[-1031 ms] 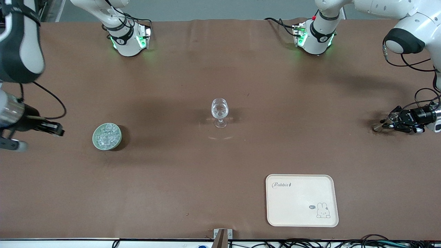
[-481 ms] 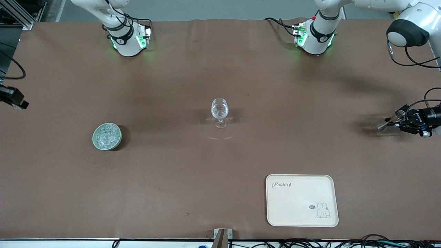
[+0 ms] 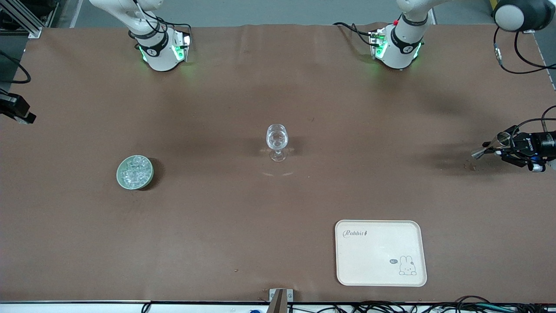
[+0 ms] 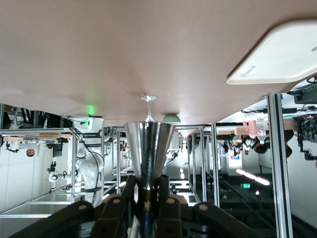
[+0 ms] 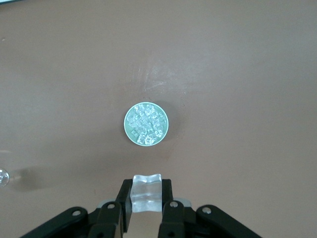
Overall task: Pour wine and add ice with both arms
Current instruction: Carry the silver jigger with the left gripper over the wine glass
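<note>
Left claw (image 3: 499, 147) is up over the worktop (image 3: 278, 208) at the left arm's end, clamped tight on a small metal jigger (image 3: 495, 143). In the left wrist view the jigger (image 4: 148, 153) sits pinched at its narrow waist between the fingers (image 4: 163, 191), flared cup pointing away from the claw (image 4: 147, 191). In the front view it lies roughly sideways, tilted.

Right claw (image 5: 146, 201) is high above the worktop at the right arm's end; the front view catches only a bit of black hardware (image 3: 17, 111) at the frame edge. Its fingers (image 5: 126, 198) are closed narrow on one clear ice cube (image 5: 146, 196). From the right wrist view it hangs near the green bowl (image 5: 146, 124) but not directly above it.

Remaining ice (image 3: 135, 171) is piled in that green bowl (image 3: 135, 172), which sits on the worktop toward the right arm's end, a little nearer the front camera than the wine glass (image 3: 277, 141). The wine glass stands upright mid-worktop, well apart from the bowl; can't tell what is in it. The left wrist view also picks up the glass (image 4: 148, 106) and the bowl (image 4: 171, 119) far off.

Cream tray (image 3: 380, 253) with a rabbit print lies flat near the front edge, toward the left arm's end, nothing on it.
</note>
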`<state>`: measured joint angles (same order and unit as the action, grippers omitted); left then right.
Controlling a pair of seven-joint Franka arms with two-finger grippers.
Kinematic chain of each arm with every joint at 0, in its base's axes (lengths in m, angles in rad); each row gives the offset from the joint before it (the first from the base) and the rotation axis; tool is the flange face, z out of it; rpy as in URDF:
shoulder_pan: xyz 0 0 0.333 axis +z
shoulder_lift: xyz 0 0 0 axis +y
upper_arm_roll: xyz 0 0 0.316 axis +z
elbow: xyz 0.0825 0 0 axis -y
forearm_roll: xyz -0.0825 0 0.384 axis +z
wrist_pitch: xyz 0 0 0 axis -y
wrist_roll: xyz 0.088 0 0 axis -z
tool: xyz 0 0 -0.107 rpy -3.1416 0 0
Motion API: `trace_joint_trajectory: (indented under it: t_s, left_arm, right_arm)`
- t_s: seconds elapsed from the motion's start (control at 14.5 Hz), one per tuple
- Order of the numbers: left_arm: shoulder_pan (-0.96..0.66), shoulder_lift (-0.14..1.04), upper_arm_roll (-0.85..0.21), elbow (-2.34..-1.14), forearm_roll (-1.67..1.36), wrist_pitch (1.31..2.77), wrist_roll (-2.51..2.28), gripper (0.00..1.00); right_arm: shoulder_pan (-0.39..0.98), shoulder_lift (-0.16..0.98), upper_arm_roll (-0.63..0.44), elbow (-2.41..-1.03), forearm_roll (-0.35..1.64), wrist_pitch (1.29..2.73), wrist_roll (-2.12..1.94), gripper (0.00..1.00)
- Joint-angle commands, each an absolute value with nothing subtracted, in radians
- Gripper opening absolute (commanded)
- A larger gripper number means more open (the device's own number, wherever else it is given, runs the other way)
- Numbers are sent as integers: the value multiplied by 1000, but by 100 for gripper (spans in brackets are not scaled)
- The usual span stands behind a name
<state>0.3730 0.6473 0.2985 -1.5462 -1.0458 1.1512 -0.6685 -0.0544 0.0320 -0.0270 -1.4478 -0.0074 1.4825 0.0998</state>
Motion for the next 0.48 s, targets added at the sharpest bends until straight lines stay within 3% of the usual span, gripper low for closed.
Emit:
trace_joint_trajectory:
  t_s: [0.0, 0.41]
  left_arm:
    - [371, 422, 183, -1760, -1012, 1291, -764, 0]
    - [379, 194, -53, -1945, -957, 1475, -851, 0]
  right_arm:
    - [-60, 12, -20, -1470, -5, 1480, 87, 2]
    - [-63, 11, -18, -1485, -5, 1489, 84, 2]
